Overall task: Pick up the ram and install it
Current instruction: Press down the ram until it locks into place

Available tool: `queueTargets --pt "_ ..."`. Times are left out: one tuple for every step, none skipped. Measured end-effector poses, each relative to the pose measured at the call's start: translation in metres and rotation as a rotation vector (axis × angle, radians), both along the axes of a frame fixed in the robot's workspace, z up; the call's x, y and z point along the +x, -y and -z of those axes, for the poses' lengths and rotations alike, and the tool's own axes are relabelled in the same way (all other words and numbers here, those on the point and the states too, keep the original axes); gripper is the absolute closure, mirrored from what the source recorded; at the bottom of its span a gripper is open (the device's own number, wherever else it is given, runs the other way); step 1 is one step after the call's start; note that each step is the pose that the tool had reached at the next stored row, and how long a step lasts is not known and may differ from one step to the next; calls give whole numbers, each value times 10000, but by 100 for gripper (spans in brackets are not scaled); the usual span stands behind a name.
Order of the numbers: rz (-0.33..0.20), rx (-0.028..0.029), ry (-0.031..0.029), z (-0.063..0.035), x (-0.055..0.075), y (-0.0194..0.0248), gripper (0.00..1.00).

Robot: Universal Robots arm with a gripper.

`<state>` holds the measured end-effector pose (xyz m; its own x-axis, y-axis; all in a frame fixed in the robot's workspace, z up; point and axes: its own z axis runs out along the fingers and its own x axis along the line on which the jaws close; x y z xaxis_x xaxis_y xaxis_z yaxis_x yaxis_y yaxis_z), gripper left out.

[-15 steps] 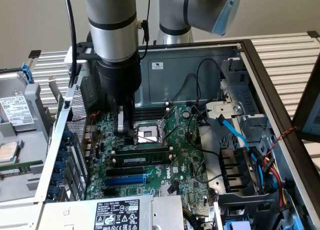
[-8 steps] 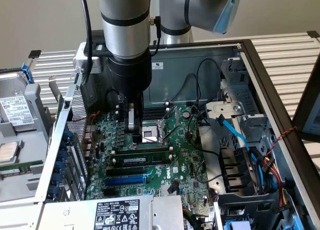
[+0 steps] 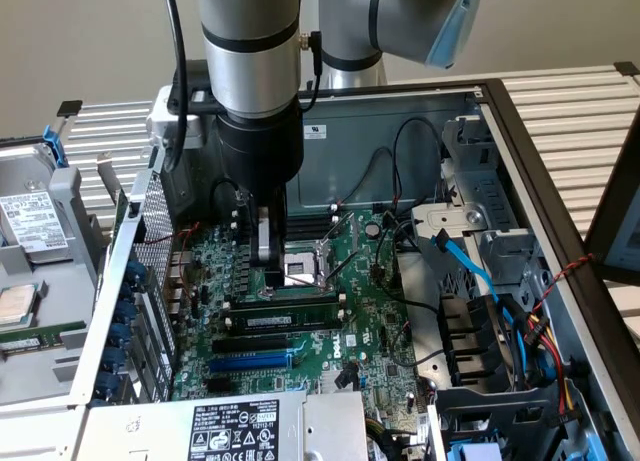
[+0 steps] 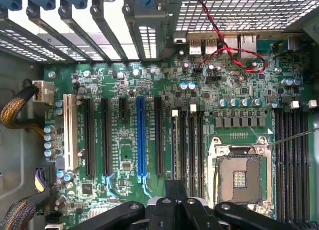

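The end effector (image 3: pixel 266 249) is hanging inside an open computer case (image 3: pixel 520 151), just above the motherboard (image 3: pixel 375 311), with its fingers pinched together and nothing visibly gripped between them. In the wrist view its black fingers (image 4: pixel 175 195) are pointing down at the memory slots (image 4: pixel 192 142) beside the empty CPU socket (image 4: pixel 240 175). The ram (image 3: pixel 288 303) is sitting in a slot just below the fingertips in the exterior view, lying level along the board: a long, thin green stick with dark chips, its pale label too small to read. Whether the fingertips are touching it cannot be told. The blue slot (image 3: pixel 250 361) is lying nearer the camera. At the bottom of the exterior view, a white-and-black label (image 3: pixel 232 428) is showing on the power supply, its print unreadable. Another white sticker (image 3: pixel 316 131) is sitting on the case's rear wall.
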<state>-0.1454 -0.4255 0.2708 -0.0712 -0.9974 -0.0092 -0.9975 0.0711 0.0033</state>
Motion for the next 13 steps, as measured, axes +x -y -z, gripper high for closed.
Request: queueTargets --pt "-27 0 0 0 0 0 90" --pt "-55 0 0 0 0 0 90" --pt "-82 1 1 0 0 0 90" --pt "-96 1 0 0 0 0 90" --pt "-86 19 0 0 0 0 90" --pt "11 34 3 1 1 -1 90" --pt "140 38 3 1 1 -1 90" --pt "275 44 2 0 0 0 90" --pt "400 52 2 0 0 0 90" --pt "534 61 3 0 0 0 90" --pt "673 70 3 0 0 0 90" --pt "813 76 4 1 0 0 90" --pt "962 82 4 1 0 0 90"
